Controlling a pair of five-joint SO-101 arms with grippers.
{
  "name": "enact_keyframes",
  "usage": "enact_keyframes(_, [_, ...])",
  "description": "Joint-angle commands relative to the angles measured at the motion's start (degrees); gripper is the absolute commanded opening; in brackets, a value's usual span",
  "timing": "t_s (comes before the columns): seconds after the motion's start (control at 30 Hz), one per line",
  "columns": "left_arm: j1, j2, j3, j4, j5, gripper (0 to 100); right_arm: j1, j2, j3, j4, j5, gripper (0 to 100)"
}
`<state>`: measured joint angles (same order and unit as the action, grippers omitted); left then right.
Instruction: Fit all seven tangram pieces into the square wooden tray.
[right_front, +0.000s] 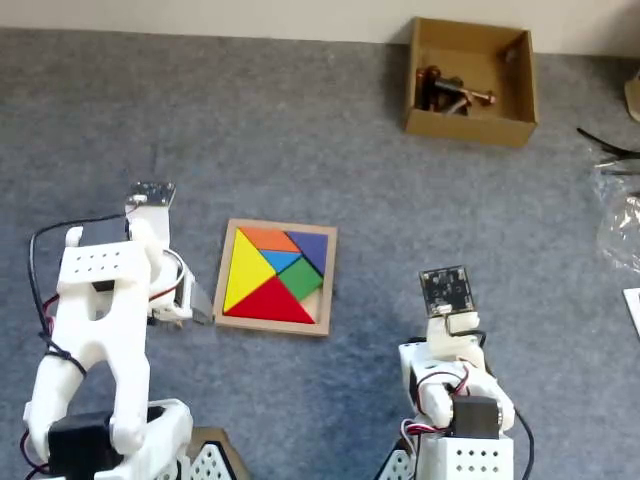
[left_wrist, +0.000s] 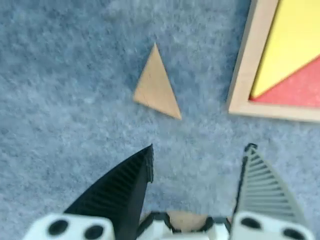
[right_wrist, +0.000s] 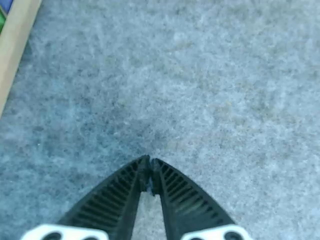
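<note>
Tray (left_wrist: 244, 65) holds six pieces (right_front: 250, 272); one tan triangle (left_wrist: 156, 85) outside.

Left wrist view: tray (left_wrist: 243, 60) running off picture edge, one corner showing; yellow piece (left_wrist: 292, 40) and red piece (left_wrist: 300, 87) being cut off with it.
Right wrist view: tray rim (right_wrist: 12, 55) showing as strip at edge; green sliver (right_wrist: 1, 22) and blue sliver (right_wrist: 4, 4) too small to tell shape.
High view: box (right_front: 470, 125) contents too small to identify; clear bag (right_front: 620, 225) being cropped at edge; left arm (right_front: 100, 300) and right arm (right_front: 455, 400) running off bottom edge; left arm covering carpet (right_front: 300, 130) beside tray; pale patch (right_front: 313, 297) in tray corner reading as either bare floor or piece, cannot tell.
</note>
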<state>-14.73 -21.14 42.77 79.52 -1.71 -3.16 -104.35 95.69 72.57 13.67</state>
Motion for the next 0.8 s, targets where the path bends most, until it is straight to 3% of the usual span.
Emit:
enact_keyframes(0.0, [-0.92, -0.13, 1.27, -3.52, 0.53, 26, -0.75, -0.31, 5.67, -1.27, -0.44, 0.5])
enact_keyframes(0.2, [-1.01, -0.13, 6.37, -11.69, 0.62, 26, -0.75, -0.31, 5.67, -1.27, -0.44, 0.5])
enact_keyframes(0.33, [-1.45, -0.13, 7.34, -15.21, 4.31, 24, -0.75, -0.31, 5.67, -1.27, -0.44, 0.5])
enact_keyframes(0.77, [-1.54, -0.04, 7.43, -15.56, 4.48, 16, -0.75, -0.31, 5.67, -1.27, -0.44, 0.5])
